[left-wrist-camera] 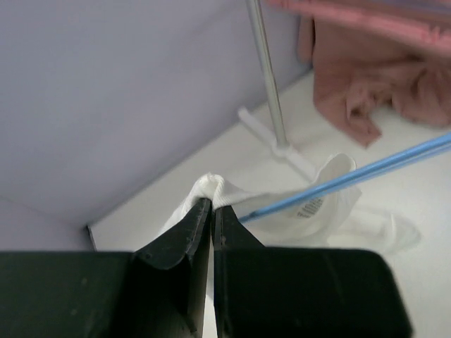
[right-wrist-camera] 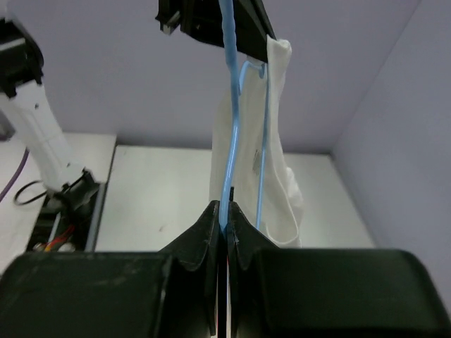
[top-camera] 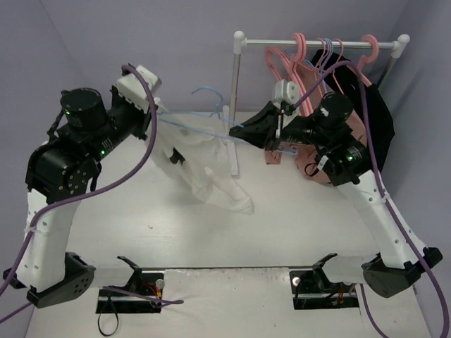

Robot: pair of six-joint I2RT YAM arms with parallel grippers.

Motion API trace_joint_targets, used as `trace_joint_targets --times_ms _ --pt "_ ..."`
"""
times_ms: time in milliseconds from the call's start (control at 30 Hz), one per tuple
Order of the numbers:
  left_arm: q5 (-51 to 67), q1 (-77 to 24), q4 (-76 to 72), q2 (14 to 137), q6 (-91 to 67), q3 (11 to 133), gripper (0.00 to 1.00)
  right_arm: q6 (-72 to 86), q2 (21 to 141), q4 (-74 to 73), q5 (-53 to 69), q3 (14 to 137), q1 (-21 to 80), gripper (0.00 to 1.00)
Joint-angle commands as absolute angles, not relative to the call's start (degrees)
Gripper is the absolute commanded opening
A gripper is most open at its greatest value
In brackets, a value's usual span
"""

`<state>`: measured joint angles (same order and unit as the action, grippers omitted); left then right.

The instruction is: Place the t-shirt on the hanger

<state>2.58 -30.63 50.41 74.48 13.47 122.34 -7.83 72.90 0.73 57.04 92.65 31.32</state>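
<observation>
- Surface (top-camera: 141,232): the lower end of the t-shirt (top-camera: 211,176) lies on it, mid-scene; snagging may be expected if it is dragged.
- T-shirt: a small fold is pinched in the closed left hand (left-wrist-camera: 211,204); slippage is risked.
- Hanger (left-wrist-camera: 317,191): the wire is clamped by the closed right hand (right-wrist-camera: 225,211); twisting could shed the cloth.
- Garment rack (top-camera: 317,44), far right: a collision is possible.

T-shirt (top-camera: 211,177) white, hanger (left-wrist-camera: 352,177) light blue — other hangers (top-camera: 301,44) pink; top (left-wrist-camera: 366,84) prob. dusty pink.
</observation>
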Motion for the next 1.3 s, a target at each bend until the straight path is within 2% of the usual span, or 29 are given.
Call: trace_joint_targets --times_ms 0,133,267,400,600,833,1033,1133,1267 --pt "-1.27 -30.06 47.29 68.66 13.80 106.70 0.00 -6.99 73.02 4.02 61.59 81.31 32.95 0.00" --pt "-0.71 -29.97 42.52 62.07 11.27 90.42 0.00 -6.90 71.77 7.29 61.87 70.63 35.43 0.00" --pt "3.66 -29.88 39.02 56.83 8.90 78.08 0.00 -1.46 71.63 16.95 61.53 63.22 36.56 0.00" --pt "4.56 -29.88 38.26 53.10 8.35 72.83 0.00 2.33 73.02 23.88 61.05 61.23 36.52 0.00" --pt "5.12 -29.88 37.88 50.25 8.46 71.10 0.00 9.27 76.00 35.57 61.61 62.29 36.56 0.00" --pt "8.06 -29.88 37.88 53.14 11.18 81.47 0.00 12.56 80.61 40.69 62.58 70.81 36.56 0.00" --pt "10.98 -29.88 37.90 64.02 15.38 106.20 0.00 14.95 83.91 40.62 63.65 86.79 32.55 0.00" --pt "16.88 -29.88 38.24 70.47 14.27 119.83 0.00 17.59 84.22 40.69 63.72 95.08 28.34 0.00" --pt "20.90 -29.88 38.76 72.13 14.77 121.22 0.00 18.35 81.23 40.70 65.30 93.13 28.07 0.00"
